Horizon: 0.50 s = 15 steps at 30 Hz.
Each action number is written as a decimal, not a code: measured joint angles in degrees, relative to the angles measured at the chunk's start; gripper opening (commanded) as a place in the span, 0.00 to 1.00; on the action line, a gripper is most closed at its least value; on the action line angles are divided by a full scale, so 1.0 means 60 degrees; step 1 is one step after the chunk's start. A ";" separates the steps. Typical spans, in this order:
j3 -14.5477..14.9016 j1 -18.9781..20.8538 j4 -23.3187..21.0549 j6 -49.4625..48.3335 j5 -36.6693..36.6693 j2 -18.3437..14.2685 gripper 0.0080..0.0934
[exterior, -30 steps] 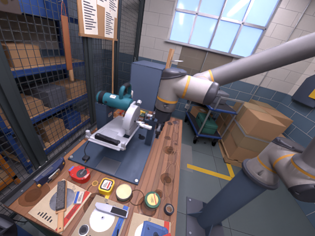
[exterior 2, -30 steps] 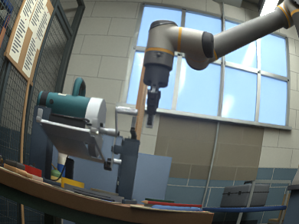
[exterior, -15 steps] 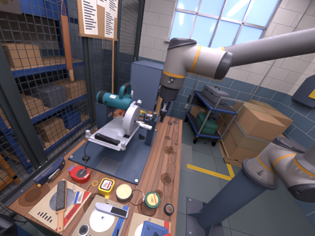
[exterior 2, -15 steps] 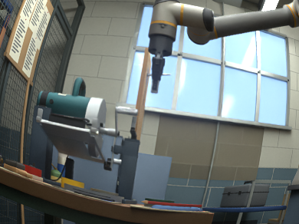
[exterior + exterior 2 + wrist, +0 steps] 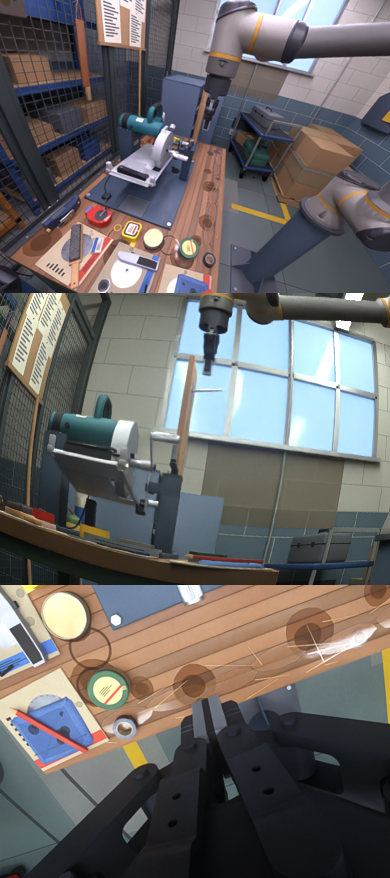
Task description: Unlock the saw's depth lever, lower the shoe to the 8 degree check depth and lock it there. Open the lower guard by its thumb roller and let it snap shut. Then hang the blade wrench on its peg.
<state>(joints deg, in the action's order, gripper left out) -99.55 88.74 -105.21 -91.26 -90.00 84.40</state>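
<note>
The teal circular saw sits clamped on a blue stand over a blue mat, with its grey shoe tilted down toward the front of the bench. Its white blade guard faces right, and a white-tipped lever sticks out beside it. A wooden post with a thin peg rises behind the saw. My gripper hangs high above the bench's right edge, to the right of the saw and near the peg; it is closed and empty. I cannot make out the blade wrench.
A green tin, a yellow-lidded tin and a tape roll lie at the bench's near end, with cards, a pencil and a file. A wire cage wall stands left. A cart and boxes stand on the floor right.
</note>
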 measured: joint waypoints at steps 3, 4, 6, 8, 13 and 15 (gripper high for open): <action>0.0085 0.0000 0.0115 0.0000 0.0000 0.0026 0.00; 0.0102 0.0000 0.0138 0.0000 0.0000 0.0031 0.00; 0.0121 0.0000 0.0165 0.0000 0.0000 0.0037 0.00; 0.0124 0.0000 0.0174 0.0000 0.0000 0.0037 0.00; 0.0121 0.0000 0.0176 0.0000 0.0000 0.0036 0.11; 0.0123 0.0000 0.0177 0.0000 0.0000 0.0037 0.16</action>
<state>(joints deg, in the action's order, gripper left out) -98.82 88.74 -104.15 -91.26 -90.00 84.62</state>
